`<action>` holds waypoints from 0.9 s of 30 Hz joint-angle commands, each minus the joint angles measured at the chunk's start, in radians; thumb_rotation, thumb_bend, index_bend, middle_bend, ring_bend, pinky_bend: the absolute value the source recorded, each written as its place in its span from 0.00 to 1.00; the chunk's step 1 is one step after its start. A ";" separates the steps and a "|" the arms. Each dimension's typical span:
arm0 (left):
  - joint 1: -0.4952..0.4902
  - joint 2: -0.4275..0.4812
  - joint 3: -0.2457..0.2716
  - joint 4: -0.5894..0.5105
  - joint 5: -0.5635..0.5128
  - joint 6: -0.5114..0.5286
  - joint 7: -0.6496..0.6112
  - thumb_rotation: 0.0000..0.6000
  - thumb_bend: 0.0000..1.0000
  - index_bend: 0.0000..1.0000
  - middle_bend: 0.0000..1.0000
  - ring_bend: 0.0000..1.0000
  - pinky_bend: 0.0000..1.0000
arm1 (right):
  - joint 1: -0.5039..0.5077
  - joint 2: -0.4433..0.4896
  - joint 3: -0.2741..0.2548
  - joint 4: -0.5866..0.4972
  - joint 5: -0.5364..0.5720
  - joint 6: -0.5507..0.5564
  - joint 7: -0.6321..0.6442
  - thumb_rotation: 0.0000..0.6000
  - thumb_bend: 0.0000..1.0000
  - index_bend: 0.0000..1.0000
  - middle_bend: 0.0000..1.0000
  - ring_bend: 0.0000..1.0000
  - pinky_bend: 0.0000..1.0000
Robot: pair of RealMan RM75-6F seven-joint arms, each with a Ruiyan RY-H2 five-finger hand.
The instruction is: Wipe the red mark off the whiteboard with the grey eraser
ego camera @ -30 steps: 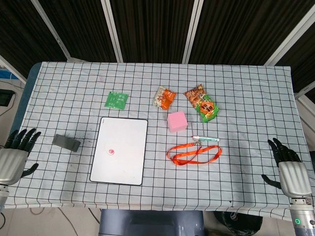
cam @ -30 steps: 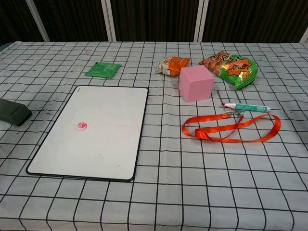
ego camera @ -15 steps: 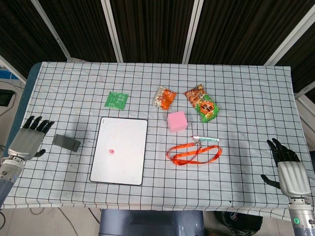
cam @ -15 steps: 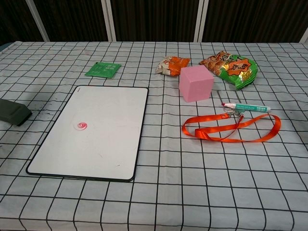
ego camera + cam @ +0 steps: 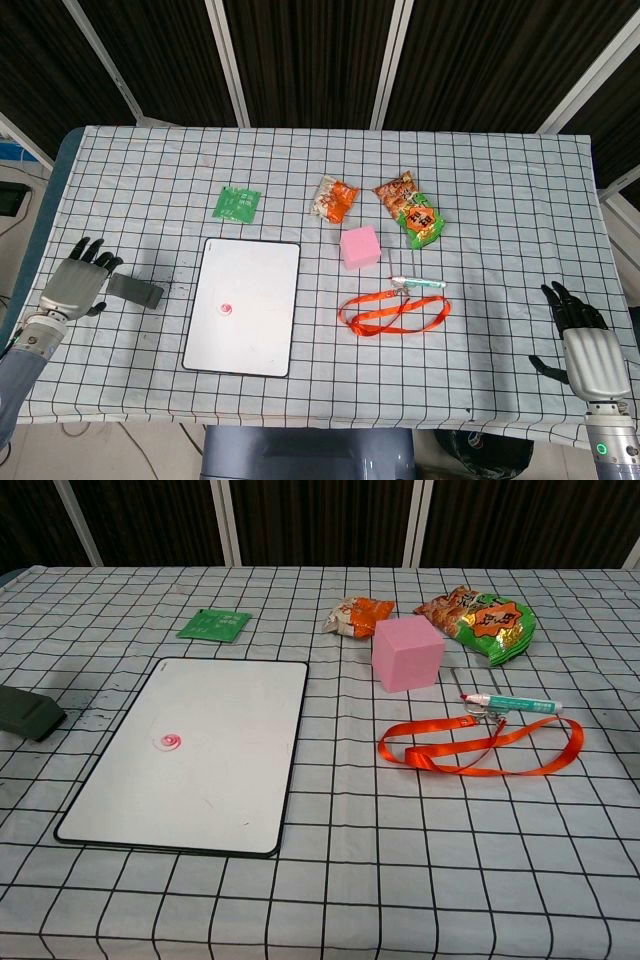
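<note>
The whiteboard (image 5: 243, 305) (image 5: 200, 750) lies flat on the checked cloth, with a small red spiral mark (image 5: 226, 309) (image 5: 171, 741) on its left half. The grey eraser (image 5: 137, 289) (image 5: 27, 712) lies on the cloth to the left of the board. My left hand (image 5: 77, 280) hovers just left of the eraser with its fingers spread, holding nothing; whether it touches the eraser's near end I cannot tell. My right hand (image 5: 585, 345) rests open at the table's right front edge, far from the board. Neither hand shows in the chest view.
A pink cube (image 5: 360, 247), an orange lanyard (image 5: 392, 311) with a marker pen (image 5: 420, 283), two snack bags (image 5: 335, 199) (image 5: 409, 210) and a green packet (image 5: 237, 204) lie right of and behind the board.
My left hand has moved from the table's left edge rightward and down, arriving beside the eraser. The right hand, board and eraser have stayed put.
</note>
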 commanded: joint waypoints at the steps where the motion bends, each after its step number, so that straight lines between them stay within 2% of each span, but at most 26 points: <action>1: -0.013 -0.028 0.012 0.036 0.020 -0.004 -0.029 1.00 0.17 0.26 0.24 0.00 0.04 | 0.000 0.001 0.000 -0.001 0.002 -0.002 0.001 1.00 0.13 0.01 0.09 0.17 0.22; 12: -0.033 -0.112 0.035 0.140 0.064 -0.003 -0.105 1.00 0.18 0.27 0.28 0.00 0.04 | 0.001 0.004 0.000 -0.006 0.007 -0.008 0.001 1.00 0.13 0.01 0.09 0.18 0.22; 19: -0.040 -0.159 0.055 0.221 0.097 0.007 -0.187 1.00 0.22 0.31 0.31 0.00 0.04 | 0.001 0.005 0.001 -0.007 0.010 -0.009 0.002 1.00 0.13 0.01 0.09 0.19 0.22; 27: -0.045 -0.179 0.069 0.265 0.122 0.026 -0.228 1.00 0.23 0.35 0.35 0.00 0.04 | 0.001 0.004 0.002 -0.009 0.015 -0.010 -0.001 1.00 0.13 0.01 0.09 0.19 0.22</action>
